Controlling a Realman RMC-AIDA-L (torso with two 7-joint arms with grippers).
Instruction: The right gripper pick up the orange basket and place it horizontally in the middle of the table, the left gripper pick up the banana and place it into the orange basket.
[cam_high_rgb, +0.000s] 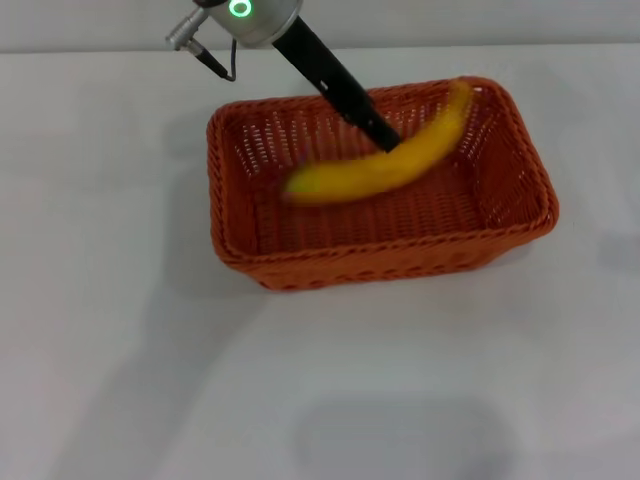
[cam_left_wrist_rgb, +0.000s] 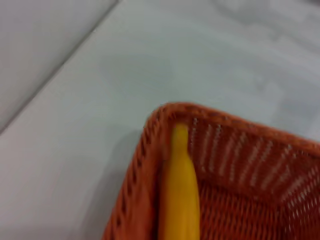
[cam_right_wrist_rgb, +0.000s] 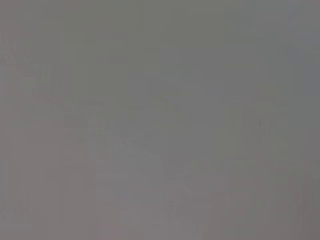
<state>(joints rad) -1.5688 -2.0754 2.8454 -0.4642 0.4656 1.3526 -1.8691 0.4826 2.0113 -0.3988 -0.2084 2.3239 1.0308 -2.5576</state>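
- The orange basket (cam_high_rgb: 380, 190) sits lengthwise across the middle of the white bench (cam_high_rgb: 120, 350), so you can count the basket placement as done.
- The banana (cam_high_rgb: 385, 165) is inside the basket but not lying flat: one end is inside the rim at a far corner, which the left wrist view confirms (cam_left_wrist_rgb: 179, 190).
- The left claw (cam_high_rgb: 385, 135) reaches down into the basket from the far side, its tip right at the banana's middle. You cannot tell whether it grips the fruit or has let go.
- The right claw is nowhere in the head view, and its wrist view shows only blank grey.
- What is left, as you may judge: draw the left arm clear.
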